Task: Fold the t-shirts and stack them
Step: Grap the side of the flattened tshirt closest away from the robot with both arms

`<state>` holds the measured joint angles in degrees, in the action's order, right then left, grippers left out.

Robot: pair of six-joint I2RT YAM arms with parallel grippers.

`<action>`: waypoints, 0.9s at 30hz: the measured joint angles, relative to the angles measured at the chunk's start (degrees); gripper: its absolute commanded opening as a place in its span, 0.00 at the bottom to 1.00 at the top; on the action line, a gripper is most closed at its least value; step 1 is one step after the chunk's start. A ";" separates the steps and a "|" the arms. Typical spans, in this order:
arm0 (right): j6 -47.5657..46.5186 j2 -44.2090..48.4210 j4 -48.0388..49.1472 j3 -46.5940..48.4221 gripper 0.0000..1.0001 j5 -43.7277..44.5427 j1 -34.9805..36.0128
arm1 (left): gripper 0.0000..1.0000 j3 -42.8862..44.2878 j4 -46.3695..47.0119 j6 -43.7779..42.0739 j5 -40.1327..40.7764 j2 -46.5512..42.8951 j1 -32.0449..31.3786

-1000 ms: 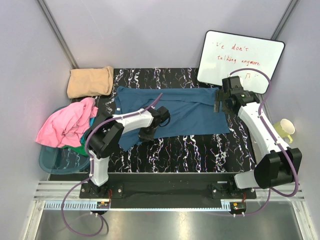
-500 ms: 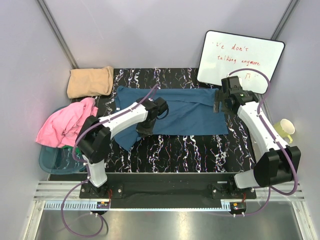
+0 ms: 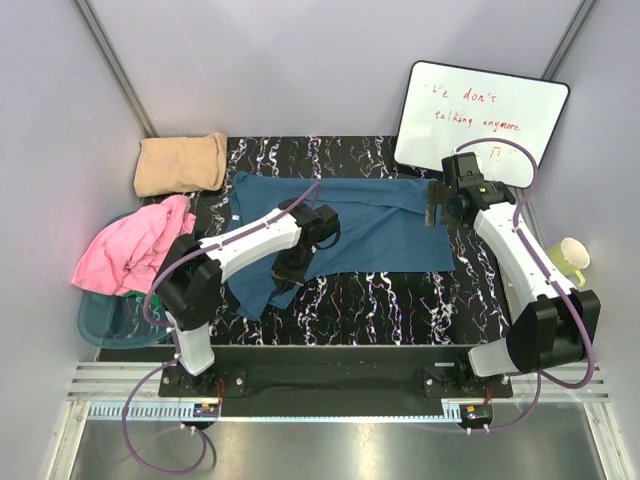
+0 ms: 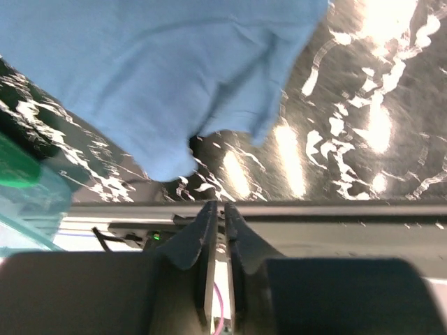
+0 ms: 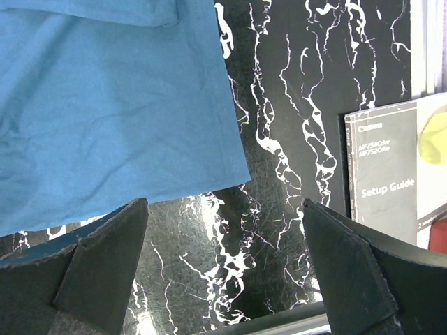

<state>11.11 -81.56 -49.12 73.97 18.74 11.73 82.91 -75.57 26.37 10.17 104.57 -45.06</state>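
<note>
A dark teal-blue t-shirt (image 3: 380,230) lies spread across the black marble table (image 3: 400,300). Its lower-left part hangs toward the near edge. My left gripper (image 3: 286,272) is over that lower-left part. In the left wrist view its jaws (image 4: 216,207) are shut with nothing seen between them, and the blue cloth (image 4: 174,70) lies ahead of the tips. My right gripper (image 3: 433,212) is at the shirt's right edge. It (image 5: 223,204) is wide open and empty above bare table, beside the shirt's hemmed corner (image 5: 105,105). A tan t-shirt (image 3: 180,163) lies folded at the back left.
A pink shirt (image 3: 135,250) and a bit of green cloth (image 3: 168,292) lie on a teal basin (image 3: 108,322) at the left edge. A whiteboard (image 3: 480,115) leans at the back right. A yellow cup (image 3: 568,260) stands off the table's right side. A Setup Guide booklet (image 5: 387,167) lies on the right.
My left gripper swung back then toward the near edge, and the shirt's lower-left flap now reaches farther toward the near edge. The right arm has hardly moved.
</note>
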 measured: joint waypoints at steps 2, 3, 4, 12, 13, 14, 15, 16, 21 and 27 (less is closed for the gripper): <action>0.00 -0.02 0.02 -0.07 1.00 -0.35 0.00 | 0.00 0.00 -0.31 -0.07 -1.31 -0.35 -0.31; 0.00 -0.04 0.02 -0.09 1.00 -0.44 0.00 | 0.00 0.02 -0.44 -0.15 -1.86 -0.70 -0.33; 0.00 -0.07 0.04 -0.09 1.00 -0.48 0.00 | 0.03 0.07 -0.63 -0.28 -2.34 -1.14 -0.33; 0.02 -0.28 0.42 -0.20 1.00 -1.49 0.00 | 0.46 0.26 -1.11 -1.11 -3.48 -3.28 -0.33; 0.02 -0.28 0.42 -0.20 1.00 -1.49 0.00 | 0.47 -0.11 -0.96 -1.16 -3.58 -3.30 -0.33; 0.02 -0.28 0.42 -0.20 1.00 -1.49 0.00 | 0.47 -0.59 -0.83 -1.22 -3.78 -3.30 -0.33; 0.02 -0.28 0.44 -0.20 1.00 -1.51 0.00 | 0.49 -1.36 -0.61 -1.31 -4.02 -3.30 -0.33; 0.02 -0.28 0.42 -0.20 1.00 -1.51 0.00 | 0.50 -1.90 -0.37 -1.36 -4.20 -3.30 -0.33; 0.02 -0.50 0.44 -0.20 1.00 -1.51 0.00 | 0.54 -5.33 1.90 -1.75 -5.44 -3.26 -0.33; 0.02 -0.96 0.46 -0.20 1.00 -1.55 0.00 | 0.56 -8.50 5.66 -2.49 -6.86 -1.53 -0.33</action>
<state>11.14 -82.52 -48.66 73.78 17.19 11.73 74.41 -69.91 23.88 3.31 103.04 -45.39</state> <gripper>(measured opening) 0.994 0.551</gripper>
